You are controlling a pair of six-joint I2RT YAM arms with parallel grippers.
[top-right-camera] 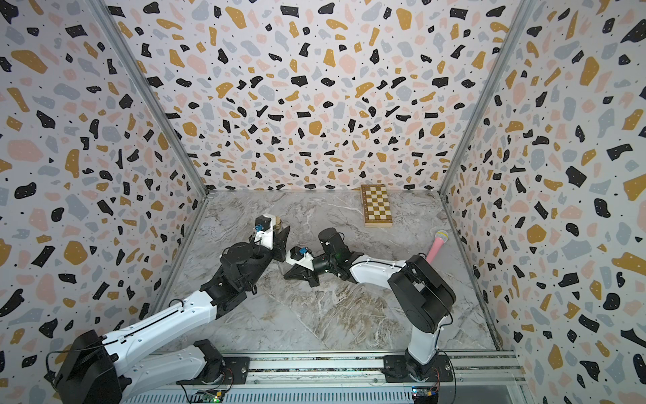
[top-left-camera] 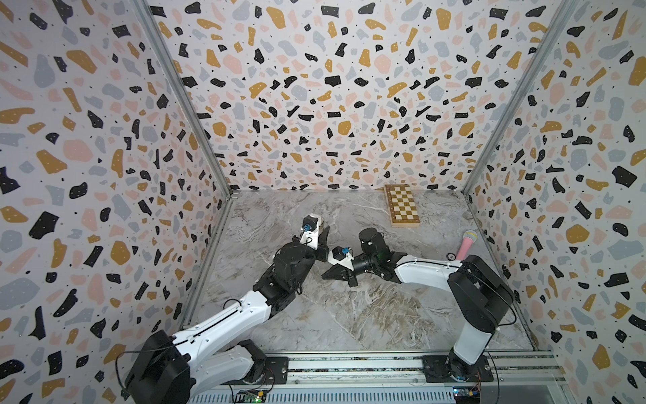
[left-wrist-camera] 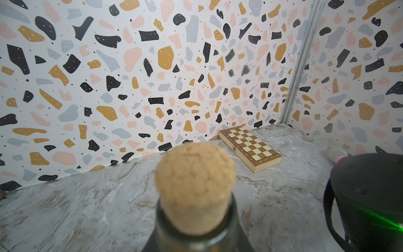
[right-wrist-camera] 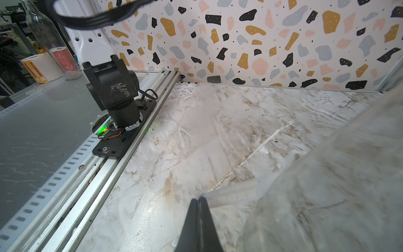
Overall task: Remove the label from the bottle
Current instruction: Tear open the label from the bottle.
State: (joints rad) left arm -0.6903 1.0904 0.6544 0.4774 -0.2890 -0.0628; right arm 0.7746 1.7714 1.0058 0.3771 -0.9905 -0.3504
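right wrist view puts the right claw [right-wrist-camera: 199,199] first: its jaws are clenched tip to tip, and a pale strip runs from those tips across to the blurred glass of the bottle [right-wrist-camera: 327,174]. i take that strip for the label [right-wrist-camera: 231,192], pinched by one end, though no blue shows on it here. in a top view the left claw [top-left-camera: 322,245] sits at 12 o'clock from the right one, just beside it. the left wrist view suggests it is clamped on the bottle's neck, with the cork [left-wrist-camera: 195,187] rising right in front of the lens. so the bottle is held mid-worktop [top-left-camera: 349,314] between the two claws, its clear body nearly lost against the marble. farther out, a chessboard [top-left-camera: 402,206] lies at 1 o'clock by the back wall and a pink microphone [top-left-camera: 466,245] at 3 o'clock. judged from this, the peel is begun, not finished: one end looks lifted, the rest seems to be on the glass, and the pull-away is left.
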